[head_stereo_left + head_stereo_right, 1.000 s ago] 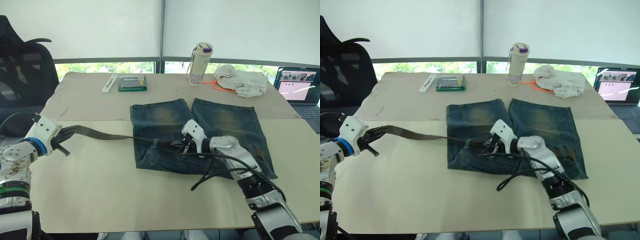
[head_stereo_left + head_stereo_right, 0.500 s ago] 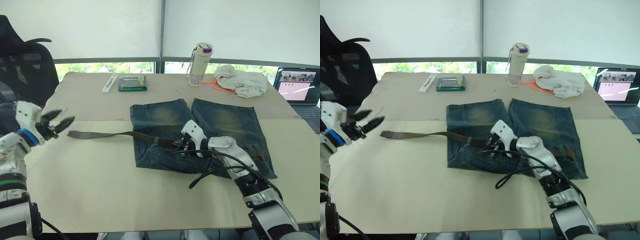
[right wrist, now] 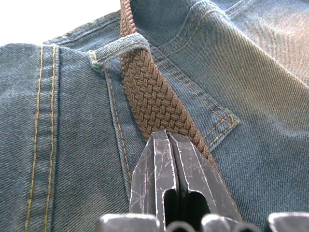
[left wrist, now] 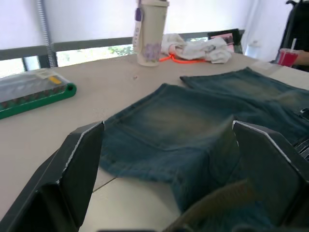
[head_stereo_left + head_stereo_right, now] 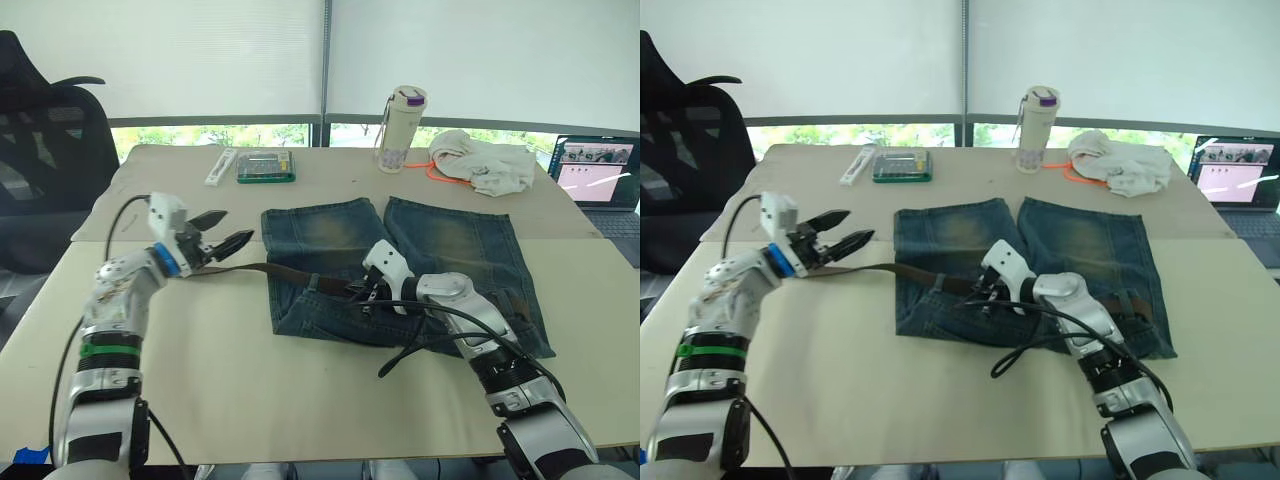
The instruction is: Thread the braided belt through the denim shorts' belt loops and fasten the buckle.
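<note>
Currently we see the denim shorts [image 5: 400,275] flat at mid-table, waistband toward the near edge, legs toward the far edge. The braided belt [image 3: 154,96] passes under one of the belt loops [image 3: 118,48] — its free end trails toward the table's left edge. The right gripper [image 3: 171,145] is clenched, its tips against the strap on the waistband. The left gripper [image 5: 225,232] hovers released above that free end, jaws spread.

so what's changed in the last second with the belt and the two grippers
The left gripper let go of the braided belt, rose and moved in toward the denim shorts; it now hovers open above the belt's free end, which lies slack on the table. The right gripper stayed shut at the belt on the waistband.
</note>
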